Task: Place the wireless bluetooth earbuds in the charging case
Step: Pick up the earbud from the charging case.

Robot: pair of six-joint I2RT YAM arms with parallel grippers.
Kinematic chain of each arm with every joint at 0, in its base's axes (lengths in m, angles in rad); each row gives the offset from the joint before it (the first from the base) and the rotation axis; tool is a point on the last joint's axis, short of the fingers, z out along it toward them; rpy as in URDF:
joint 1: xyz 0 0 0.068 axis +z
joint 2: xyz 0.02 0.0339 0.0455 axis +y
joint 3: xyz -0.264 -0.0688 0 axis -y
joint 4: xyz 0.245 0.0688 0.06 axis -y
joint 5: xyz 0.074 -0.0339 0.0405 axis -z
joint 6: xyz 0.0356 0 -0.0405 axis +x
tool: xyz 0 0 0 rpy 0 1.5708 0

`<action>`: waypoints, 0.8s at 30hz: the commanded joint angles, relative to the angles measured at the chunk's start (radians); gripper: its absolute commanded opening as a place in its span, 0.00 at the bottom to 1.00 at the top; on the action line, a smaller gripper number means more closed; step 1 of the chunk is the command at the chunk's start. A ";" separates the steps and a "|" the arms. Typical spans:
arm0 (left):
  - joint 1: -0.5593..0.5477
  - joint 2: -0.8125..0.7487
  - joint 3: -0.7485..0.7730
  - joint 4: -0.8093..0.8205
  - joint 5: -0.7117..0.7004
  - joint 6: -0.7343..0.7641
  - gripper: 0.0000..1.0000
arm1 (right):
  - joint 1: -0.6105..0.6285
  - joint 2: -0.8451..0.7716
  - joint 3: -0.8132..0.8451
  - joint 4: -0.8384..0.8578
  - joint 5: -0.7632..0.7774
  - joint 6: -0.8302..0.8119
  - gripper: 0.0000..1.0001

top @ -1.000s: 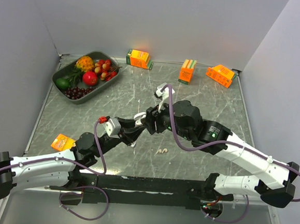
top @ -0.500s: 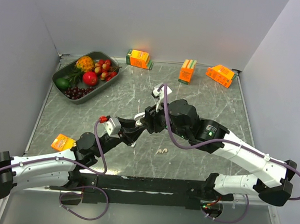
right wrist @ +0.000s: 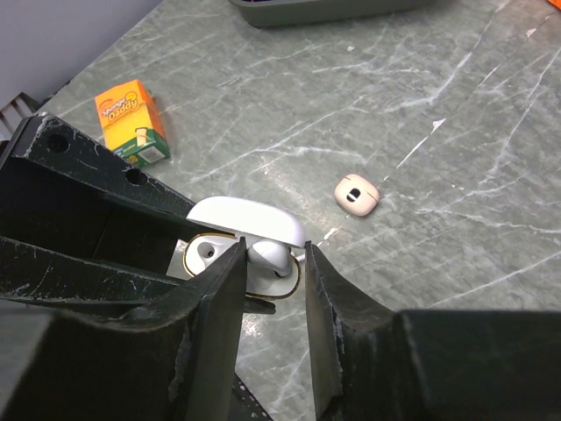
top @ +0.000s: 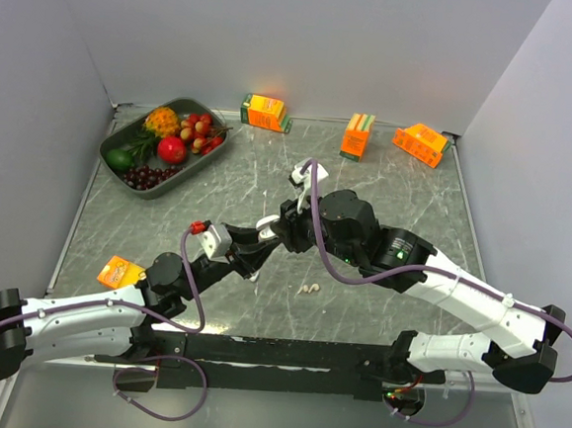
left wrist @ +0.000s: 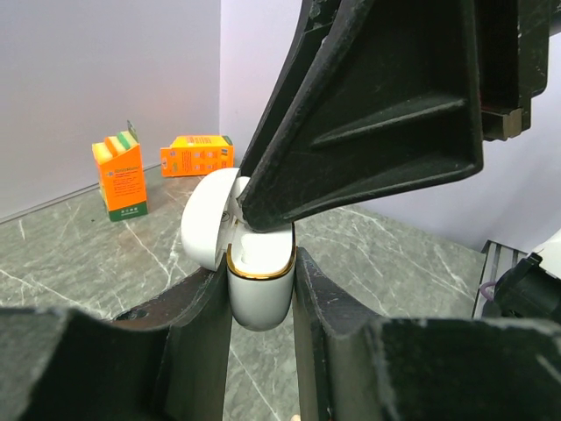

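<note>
The white charging case (left wrist: 260,289), gold-rimmed with its lid (left wrist: 206,219) tipped back, is held above the table, my left gripper (left wrist: 261,267) shut on its body. From above comes my right gripper (right wrist: 274,246), its jaws open a little on either side of a white earbud (right wrist: 269,254) that sits in one slot of the case (right wrist: 203,263). One finger touches the earbud and the other stands slightly off it. The neighbouring slot (right wrist: 208,250) shows empty. Two stubby pale-beige earbuds lie on the table, seen from above as small pale pieces (top: 309,288).
A grey tray of fruit (top: 188,107) stands at the back left. Orange sponge boxes lie along the back (top: 266,112) (top: 357,135) (top: 419,143), and one more (top: 120,272) lies near the left arm. Walls close the table on three sides.
My right gripper has shifted slightly left toward the case and its jaws have narrowed around the earbud. The left arm has held the case still.
</note>
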 commanded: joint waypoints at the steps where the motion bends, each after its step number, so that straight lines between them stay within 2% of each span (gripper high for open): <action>1: -0.005 0.006 0.037 0.030 0.012 -0.019 0.01 | 0.001 -0.014 0.057 0.023 0.004 -0.008 0.33; 5: -0.005 0.004 0.036 0.031 0.010 -0.022 0.01 | 0.001 -0.013 0.057 0.023 0.004 -0.008 0.28; 15: -0.005 0.017 0.043 0.019 0.010 -0.024 0.01 | 0.001 -0.031 0.063 0.025 0.012 -0.006 0.00; 24: -0.005 0.032 0.050 0.021 0.010 -0.025 0.01 | 0.001 -0.047 0.077 0.014 0.015 -0.019 0.00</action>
